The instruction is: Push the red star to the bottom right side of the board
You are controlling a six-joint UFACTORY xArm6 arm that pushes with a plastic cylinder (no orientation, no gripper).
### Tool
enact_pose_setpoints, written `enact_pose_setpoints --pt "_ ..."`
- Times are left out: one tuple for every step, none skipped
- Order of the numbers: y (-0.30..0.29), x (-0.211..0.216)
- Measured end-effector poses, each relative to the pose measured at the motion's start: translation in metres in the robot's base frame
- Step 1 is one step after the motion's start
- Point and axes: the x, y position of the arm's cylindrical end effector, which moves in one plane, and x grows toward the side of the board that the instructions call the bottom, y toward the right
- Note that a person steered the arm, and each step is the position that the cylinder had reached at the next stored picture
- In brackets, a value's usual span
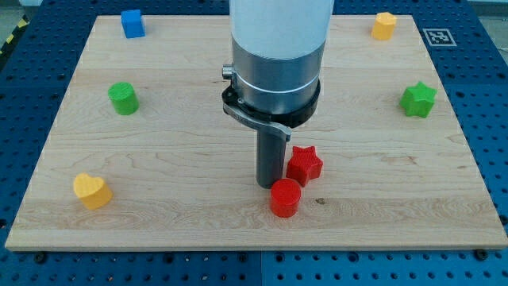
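Observation:
The red star (pixel 305 164) lies on the wooden board (pixel 198 206) a little right of centre, in the lower half. My tip (pixel 269 185) stands just left of the star, touching or nearly touching its left side. A red cylinder (pixel 285 198) sits just below the star and right below-right of my tip. The rod's wide grey and white body hides the board's upper middle.
A blue block (pixel 132 23) is at the top left, a green cylinder (pixel 123 98) at the left, a yellow heart (pixel 92 191) at the bottom left. A yellow block (pixel 384 25) is at the top right, a green star (pixel 417 99) at the right edge.

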Motion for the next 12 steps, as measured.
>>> enact_pose_setpoints --pt "0.0 -0.011" --pt "0.003 -0.024" --pt "0.023 -0.016" --pt "0.045 -0.012" --pt "0.06 -0.012" --pt "0.086 -0.015" --pt "0.106 -0.02" --pt "0.126 -0.02" --pt "0.145 -0.02" --pt "0.151 -0.017" --pt "0.151 -0.003" --pt "0.152 0.014"
